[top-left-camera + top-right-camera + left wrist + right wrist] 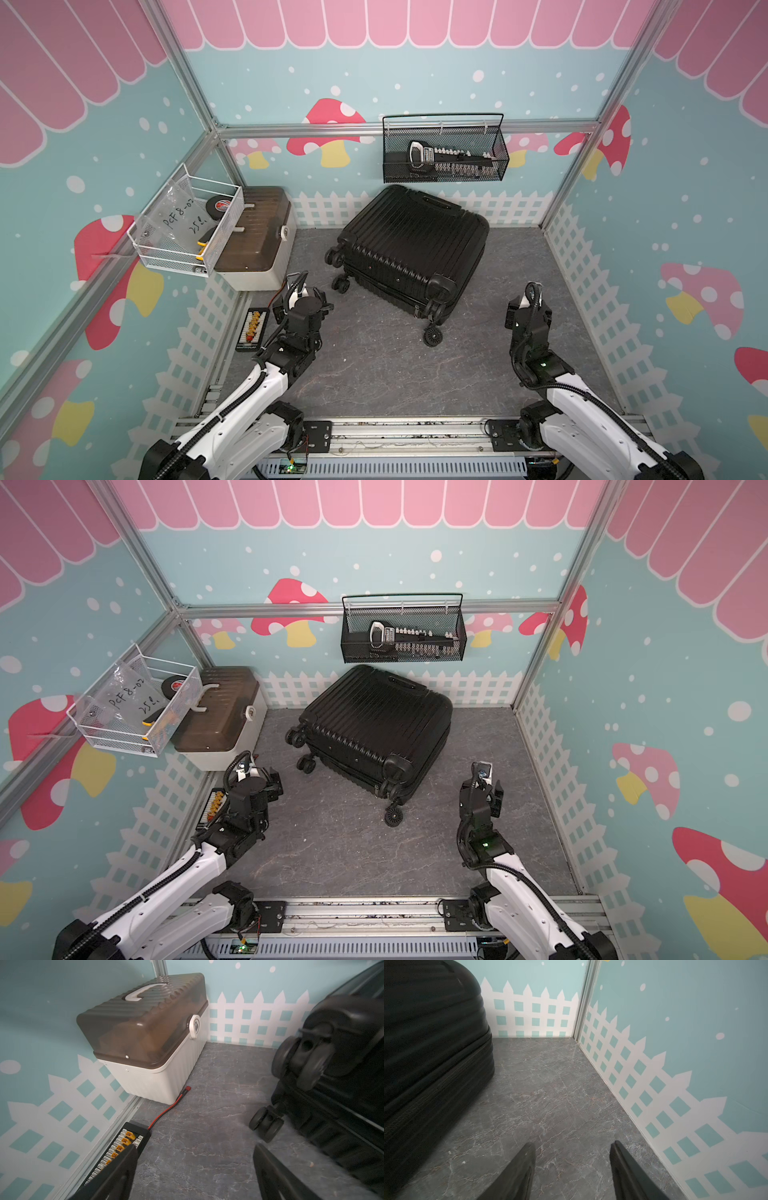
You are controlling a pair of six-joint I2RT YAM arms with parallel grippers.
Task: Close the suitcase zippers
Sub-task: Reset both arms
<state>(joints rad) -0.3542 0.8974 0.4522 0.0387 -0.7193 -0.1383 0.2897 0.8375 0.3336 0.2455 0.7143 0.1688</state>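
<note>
Left hand [195, 1146] hung wide and empty, right hand [573, 1144] spread less wide and empty too, while the suitcase [411, 245] lay on the desk [374, 374] ahead of and between them, touching neither, its zipper track [438, 1086] running along the seam to the right hand's left.

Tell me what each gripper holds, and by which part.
Nothing is held. The left gripper and the right gripper both stand open over bare floor, clear of the suitcase.
</note>
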